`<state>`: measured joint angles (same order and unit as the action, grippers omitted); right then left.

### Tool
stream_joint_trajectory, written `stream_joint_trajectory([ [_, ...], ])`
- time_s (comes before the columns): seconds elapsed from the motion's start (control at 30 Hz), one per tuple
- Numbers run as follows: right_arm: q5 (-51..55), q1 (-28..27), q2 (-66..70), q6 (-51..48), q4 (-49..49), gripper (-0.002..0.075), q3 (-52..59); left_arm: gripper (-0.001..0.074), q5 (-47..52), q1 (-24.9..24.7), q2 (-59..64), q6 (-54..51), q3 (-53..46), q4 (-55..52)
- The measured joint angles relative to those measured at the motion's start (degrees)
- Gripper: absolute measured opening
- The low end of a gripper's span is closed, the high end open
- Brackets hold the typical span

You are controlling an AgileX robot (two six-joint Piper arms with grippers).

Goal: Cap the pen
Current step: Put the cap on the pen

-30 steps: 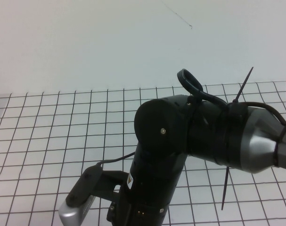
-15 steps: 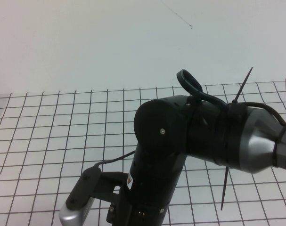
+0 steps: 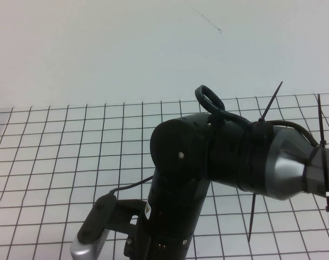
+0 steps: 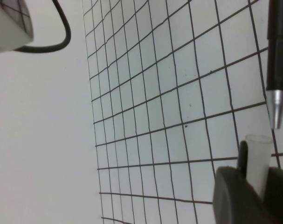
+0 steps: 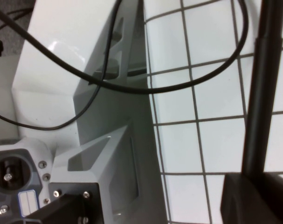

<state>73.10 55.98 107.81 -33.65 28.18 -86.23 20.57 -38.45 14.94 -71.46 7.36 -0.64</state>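
Lighting is bright, even and diffuse; shadows are faint. All views are slightly soft, with near parts blurred.

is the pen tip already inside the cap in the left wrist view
No, the pen tip hangs just short of the open cap mouth held in the left gripper, with grid mat visible between them.

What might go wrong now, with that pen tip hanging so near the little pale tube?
1. The pen tip looks slightly off line with the pale tube held in the left gripper, so it may hit the rim instead of sliding in.
2. The right gripper, shut on the pen, holds it far from the tip; a push might tilt it.
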Motion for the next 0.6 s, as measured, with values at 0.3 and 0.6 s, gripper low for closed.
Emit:
stream_joint_trajectory([
  [0.3,-0.1,0.0,0.0,0.0,0.0,-0.0003,0.0,0.0081,0.6,0.0,0.0,0.2,0.0,0.6],
  [0.6,0.0,0.0,0.0,0.0,0.9,-0.0003,0.0,0.0081,1.1,0.0,0.0,0.5,0.0,2.8],
])
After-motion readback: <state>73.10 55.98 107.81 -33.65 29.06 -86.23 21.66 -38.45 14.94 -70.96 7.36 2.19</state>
